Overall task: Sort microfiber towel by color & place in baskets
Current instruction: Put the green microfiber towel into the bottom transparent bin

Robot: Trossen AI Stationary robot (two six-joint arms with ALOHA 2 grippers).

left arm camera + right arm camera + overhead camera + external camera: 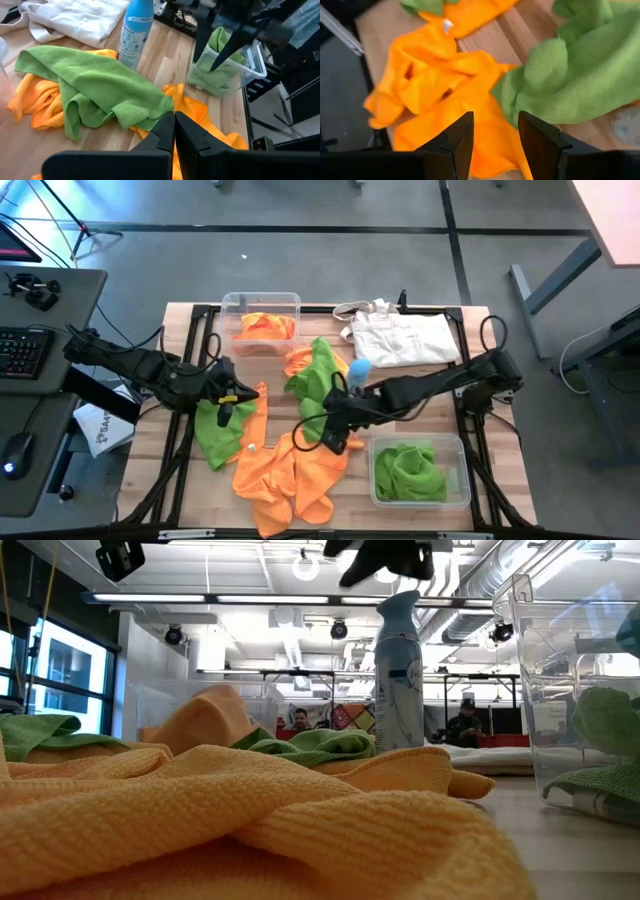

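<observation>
Orange and green microfiber towels lie loose on the table. A green towel (318, 376) (100, 85) is draped over an orange one mid-table, another green towel (215, 433) lies at the left, and an orange pile (290, 475) (435, 85) sits near the front. The far basket (262, 301) holds orange towels; the near right basket (419, 439) (252, 55) holds green ones. My left gripper (237, 402) (174, 131) hovers shut and empty above the left green towel. My right gripper (335, 435) (496, 135) hangs open, pointing down where the orange pile meets the middle green towel's edge.
A white tote bag (400, 336) lies at the far right, and a light-blue bottle (360, 368) (398, 670) stands upright beside the middle green towel. Black frame rails run along the table edges. Bare wood shows between the bottle and the near right basket.
</observation>
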